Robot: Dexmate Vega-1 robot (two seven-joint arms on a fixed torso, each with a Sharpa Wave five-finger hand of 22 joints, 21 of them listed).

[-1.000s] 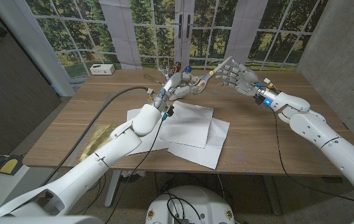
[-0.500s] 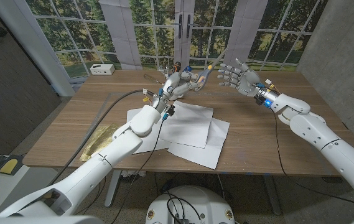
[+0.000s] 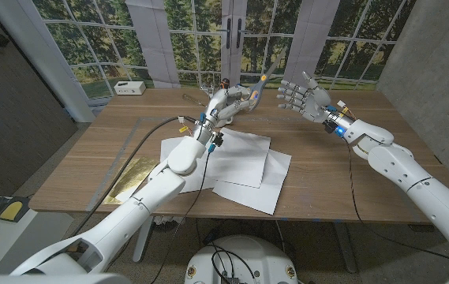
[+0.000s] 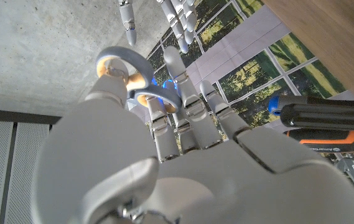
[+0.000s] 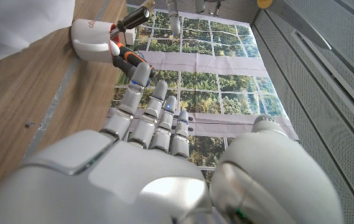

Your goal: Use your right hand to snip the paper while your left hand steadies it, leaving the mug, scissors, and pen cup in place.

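Scissors held up in the left hand (image 3: 226, 102), paper flat below.

Smooth white paper (image 3: 236, 158) fanned across the wooden table (image 3: 327, 166) — bare wood round its edges. Blue-and-tan scissors (image 3: 254, 89) gripped above the far edge, loops (image 4: 130, 68) ringing the fingers. Right hand (image 3: 301, 96) raised, spread, holding nothing. White pen cup (image 5: 93, 37) with screwdrivers beyond.

A wooden tabletop (image 3: 327, 170) carries a small white box (image 3: 130, 87) at its far left corner and a gold foil sheet (image 3: 127, 177) near its left front edge. A thick grey cable (image 3: 133, 136) runs across the left side. Behind stands a forest-window backdrop (image 3: 169, 35).
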